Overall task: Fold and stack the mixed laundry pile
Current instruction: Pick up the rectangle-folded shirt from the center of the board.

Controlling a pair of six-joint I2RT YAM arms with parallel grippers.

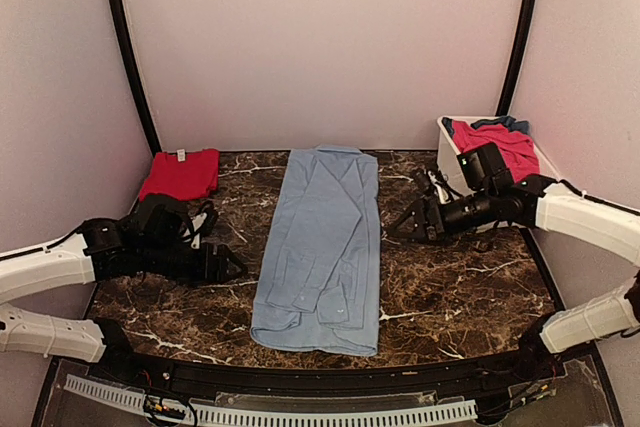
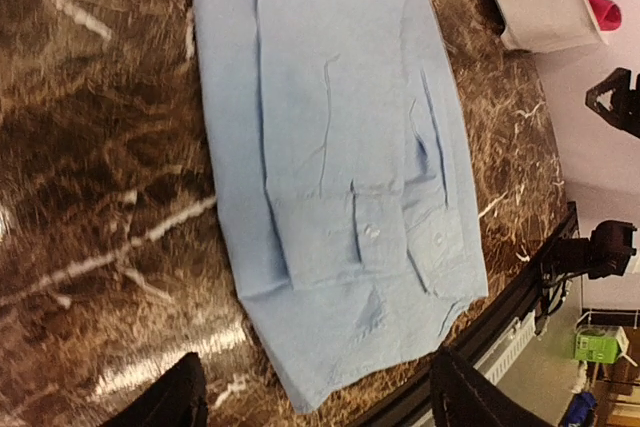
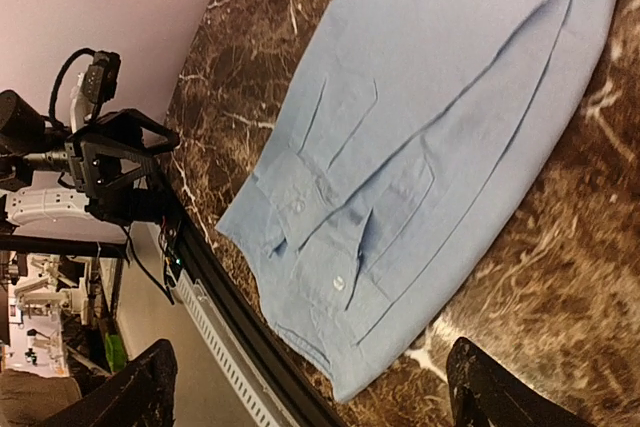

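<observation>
Near left, the left gripper (image 1: 232, 267) hovers over the marble table (image 1: 450, 292), fingers spread and empty. Behind it lies a folded red garment (image 1: 180, 174). The light-blue shirt (image 1: 325, 247) lies mid-table, folded into a long strip. The right gripper (image 1: 396, 230), also spread and empty, points toward it. A red piece (image 1: 512, 149) and a darker blue piece (image 1: 516, 124) sit in the white tub (image 1: 447, 165), far right.

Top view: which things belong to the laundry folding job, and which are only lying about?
Job: light-blue shirt; folded red garment; red and blue clothes; white tub holding those clothes.
Lying about: marble table.
</observation>
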